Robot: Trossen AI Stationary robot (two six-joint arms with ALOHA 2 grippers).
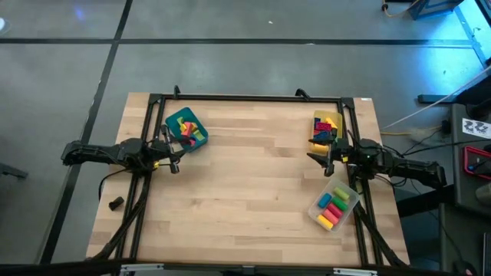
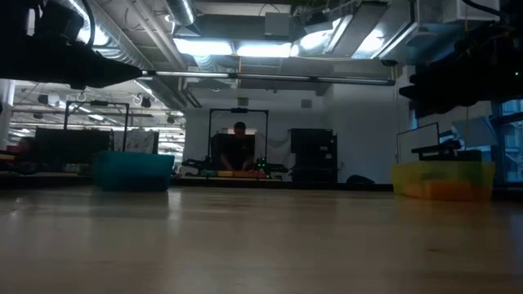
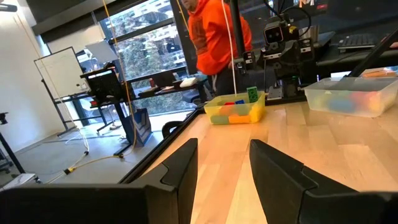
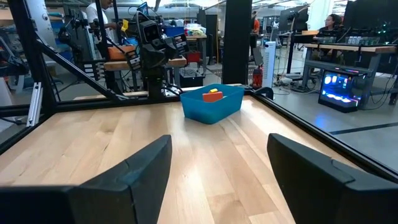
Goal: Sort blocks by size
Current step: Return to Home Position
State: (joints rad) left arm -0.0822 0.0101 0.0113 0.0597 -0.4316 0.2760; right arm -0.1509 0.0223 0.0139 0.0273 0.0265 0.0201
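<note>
- Fingers of the left gripper (image 3: 222, 148) fill the near edge of its wrist view, parted and empty. From above it sits at 9 o'clock on the worktop (image 1: 253, 180), aimed across.
- Opposite, the right gripper (image 4: 219, 142) sits at 3 o'clock, fingers spread wide with nothing between them.
- All blocks (image 1: 334, 205) that show lie in trays: the teal tray (image 4: 211, 111) at 10 o'clock, the yellow tray (image 3: 233, 116) at 2 o'clock, the clear tray (image 3: 348, 102) at 4 o'clock. None shows loose on the wood.
- Step in hand, as I read it: the sorting looks finished and the arms are parking at home.
- Next move calls for no grasp, only a tidy fold-back. The right gripper must keep off the yellow and clear trays, which are near it on either side.
- Pale planked wood makes up the surface, inside a black frame. A black lump (image 1: 116, 203) lies at 8 o'clock, outside the frame rail.
- Room: grey floor, desks, monitors, a whiteboard (image 3: 62, 71), and a person (image 3: 217, 34) in an orange top beyond the yellow tray.
</note>
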